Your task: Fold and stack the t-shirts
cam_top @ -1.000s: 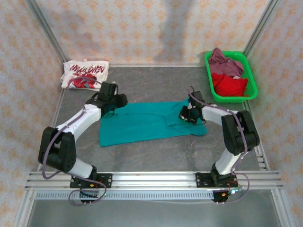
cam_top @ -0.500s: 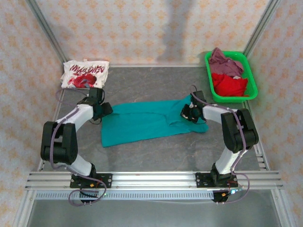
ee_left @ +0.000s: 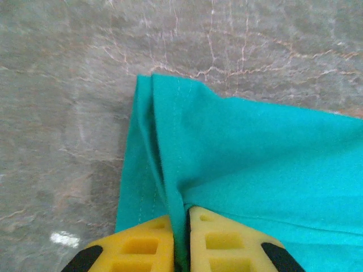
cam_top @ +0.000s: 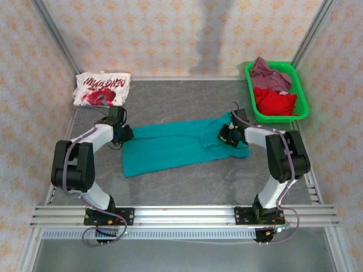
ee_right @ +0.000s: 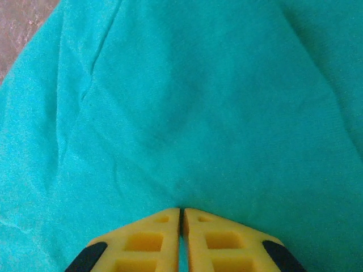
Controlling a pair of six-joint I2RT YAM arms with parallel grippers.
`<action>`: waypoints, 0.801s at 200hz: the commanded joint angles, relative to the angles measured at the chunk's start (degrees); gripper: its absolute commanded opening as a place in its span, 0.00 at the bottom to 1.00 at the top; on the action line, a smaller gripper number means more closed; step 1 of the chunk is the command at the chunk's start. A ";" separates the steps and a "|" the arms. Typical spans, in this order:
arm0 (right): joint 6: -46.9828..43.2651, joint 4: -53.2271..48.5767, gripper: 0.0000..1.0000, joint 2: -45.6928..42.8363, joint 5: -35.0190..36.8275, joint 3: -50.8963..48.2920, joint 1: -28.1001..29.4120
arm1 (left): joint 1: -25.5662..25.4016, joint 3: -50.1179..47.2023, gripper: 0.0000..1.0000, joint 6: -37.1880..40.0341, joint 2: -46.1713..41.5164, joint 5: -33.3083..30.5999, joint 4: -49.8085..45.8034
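Grey table (cam_top: 187, 102), teal shirt (cam_top: 176, 146) lying across middle; left claw (ee_left: 181, 218) clamped on its hem, right claw (ee_right: 180, 215) pinching its cloth

1. My overhead camera is fixed above and behind the two arm bases and faces down and forward. It stands far enough off to take in the whole grey marbled tabletop (cam_top: 187, 102), with the silver aluminium rail (cam_top: 181, 214) across the bottom of the view.
2. My left wrist camera looks down past the left gripper (ee_left: 181, 218). It sits very near the left corner of the teal cloth t-shirt (ee_left: 255, 158) and the bare tabletop beside it.
3. My right wrist camera looks past the right gripper (ee_right: 181, 212), very near the shirt's right end.
4. All three views share that shirt. The overhead view shows both ends, and each wrist view shows one.
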 commanded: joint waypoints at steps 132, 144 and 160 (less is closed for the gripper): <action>3.10 -5.20 0.09 4.84 5.45 0.12 -2.41 | -3.70 -2.68 0.05 2.01 -15.73 2.20 -14.74; 3.28 -5.32 0.09 4.91 5.52 0.22 -2.37 | -4.31 -4.09 0.05 1.24 -15.97 1.42 -15.32; 3.38 -5.37 0.09 4.99 5.60 0.21 -2.39 | -4.32 -6.35 0.02 -0.15 -16.02 1.33 -15.24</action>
